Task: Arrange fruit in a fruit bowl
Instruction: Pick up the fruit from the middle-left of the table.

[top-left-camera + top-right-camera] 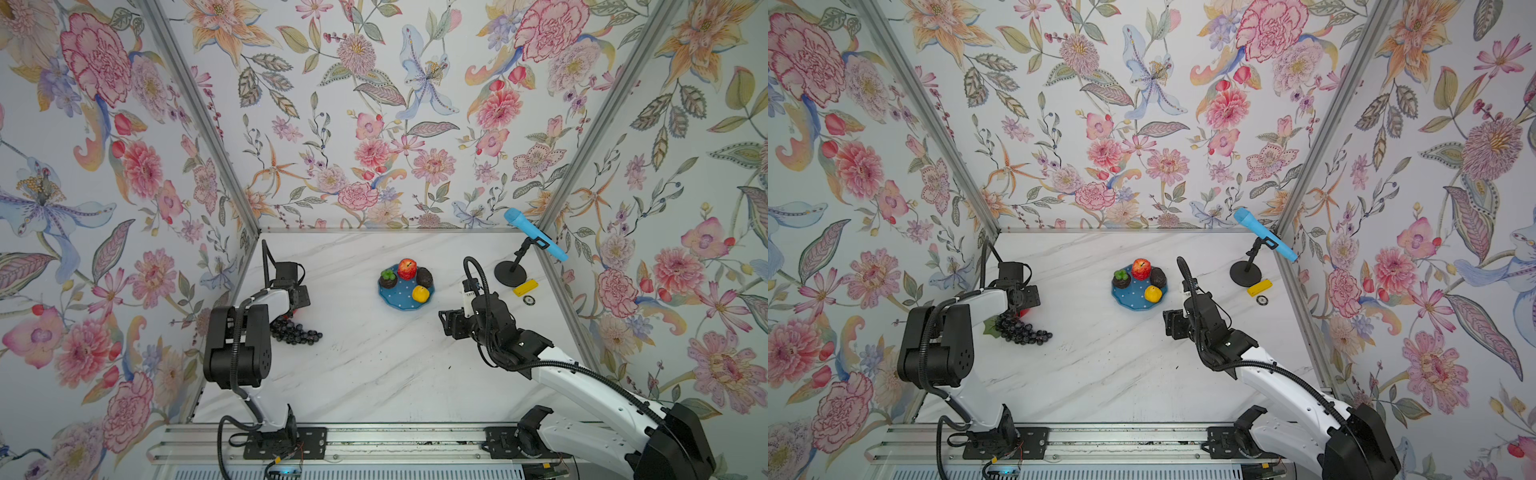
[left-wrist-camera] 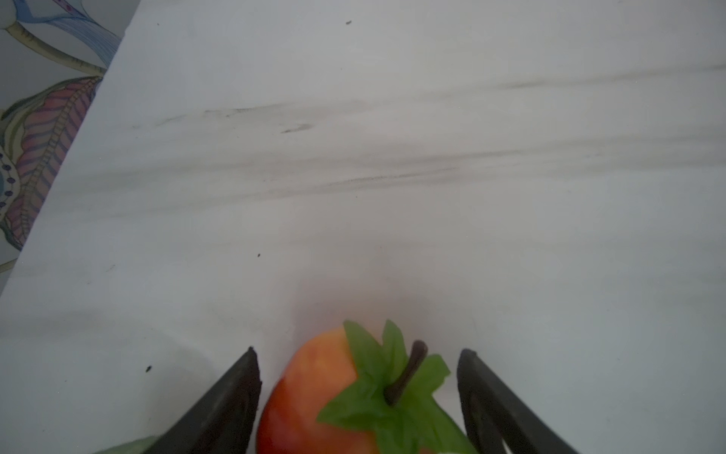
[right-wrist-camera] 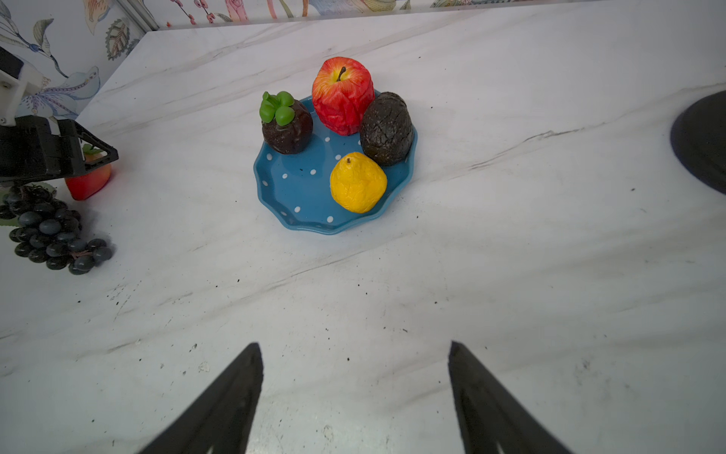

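Note:
The fruit bowl (image 1: 405, 307) (image 3: 314, 228), a blue dotted dish with a scalloped rim, sits mid-table. In it are a red apple (image 1: 407, 269) (image 3: 343, 96), a dark avocado (image 3: 387, 127), a yellow lemon (image 3: 357, 182) and a green-topped dark fruit (image 3: 286, 125). At the table's left, the strawberry (image 2: 314, 397) (image 3: 88, 182) lies between the open jaws of my left gripper (image 2: 358, 350) (image 1: 1025, 297); a narrow gap shows on each side. The grape bunch (image 1: 297, 332) (image 3: 51, 232) lies just in front of it. My right gripper (image 3: 354, 345) (image 1: 446, 322) hangs open and empty over bare table, right of the bowl and nearer the front.
A black round stand base (image 1: 510, 274) carrying a blue microphone (image 1: 536, 235) stands at the back right. Beside it lie a yellow block (image 1: 525, 287) and a small round disc (image 1: 528, 300). Floral walls close in the table's left, back and right sides.

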`<state>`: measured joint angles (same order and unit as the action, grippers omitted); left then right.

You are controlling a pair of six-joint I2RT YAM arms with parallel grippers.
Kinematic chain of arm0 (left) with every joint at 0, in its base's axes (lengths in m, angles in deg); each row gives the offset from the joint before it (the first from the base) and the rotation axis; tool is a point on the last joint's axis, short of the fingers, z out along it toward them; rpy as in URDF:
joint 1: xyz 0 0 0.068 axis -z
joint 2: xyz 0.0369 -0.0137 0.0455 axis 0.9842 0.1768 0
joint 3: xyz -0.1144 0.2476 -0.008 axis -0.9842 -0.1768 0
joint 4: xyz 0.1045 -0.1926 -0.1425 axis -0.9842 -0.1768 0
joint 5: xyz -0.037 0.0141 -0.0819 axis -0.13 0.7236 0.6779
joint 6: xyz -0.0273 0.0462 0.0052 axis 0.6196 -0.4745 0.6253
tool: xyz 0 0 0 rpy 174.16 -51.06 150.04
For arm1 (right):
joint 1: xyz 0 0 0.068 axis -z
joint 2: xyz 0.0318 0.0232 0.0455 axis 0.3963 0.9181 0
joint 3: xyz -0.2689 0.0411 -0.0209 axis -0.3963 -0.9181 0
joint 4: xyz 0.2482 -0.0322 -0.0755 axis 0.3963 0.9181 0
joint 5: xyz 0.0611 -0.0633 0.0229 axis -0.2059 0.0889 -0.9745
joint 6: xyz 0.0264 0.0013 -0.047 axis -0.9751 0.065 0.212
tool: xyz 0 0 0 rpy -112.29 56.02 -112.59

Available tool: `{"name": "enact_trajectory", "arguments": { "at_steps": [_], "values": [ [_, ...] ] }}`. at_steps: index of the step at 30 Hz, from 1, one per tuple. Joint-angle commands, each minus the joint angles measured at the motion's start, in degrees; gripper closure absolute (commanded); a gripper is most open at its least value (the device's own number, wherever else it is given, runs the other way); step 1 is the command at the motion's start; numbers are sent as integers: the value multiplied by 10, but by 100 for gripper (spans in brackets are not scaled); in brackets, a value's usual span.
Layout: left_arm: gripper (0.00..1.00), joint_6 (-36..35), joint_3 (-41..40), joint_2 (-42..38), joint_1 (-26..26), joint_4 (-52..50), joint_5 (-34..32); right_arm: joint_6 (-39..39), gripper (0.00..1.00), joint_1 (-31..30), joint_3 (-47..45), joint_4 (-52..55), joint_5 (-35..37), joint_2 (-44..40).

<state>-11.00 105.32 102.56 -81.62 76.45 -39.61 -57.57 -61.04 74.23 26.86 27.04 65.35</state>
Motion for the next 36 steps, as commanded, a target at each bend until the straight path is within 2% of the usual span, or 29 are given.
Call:
{"name": "enact_trajectory", "arguments": {
  "at_steps": [1, 8, 12, 15, 23, 36],
  "values": [
    [20, -3, 10, 15, 19, -31, 12, -7, 25, 2, -8, -10, 2, -1],
    [26, 10, 3, -12, 42, -31, 36, -9, 25, 1, -12, -12, -1, 2],
    [22, 15, -3, -21, 56, -39, 16, -11, 25, 1, -9, -17, -5, 8],
    [23, 17, -12, -18, 56, -36, -1, -12, 25, 2, -5, -18, -8, 11],
    [24, 18, -17, 4, 56, -23, 13, -10, 25, 2, 7, -9, -10, 8],
    [34, 20, -25, 17, 56, -1, 24, -11, 25, 2, 8, -3, -8, -1]
  ]
}}
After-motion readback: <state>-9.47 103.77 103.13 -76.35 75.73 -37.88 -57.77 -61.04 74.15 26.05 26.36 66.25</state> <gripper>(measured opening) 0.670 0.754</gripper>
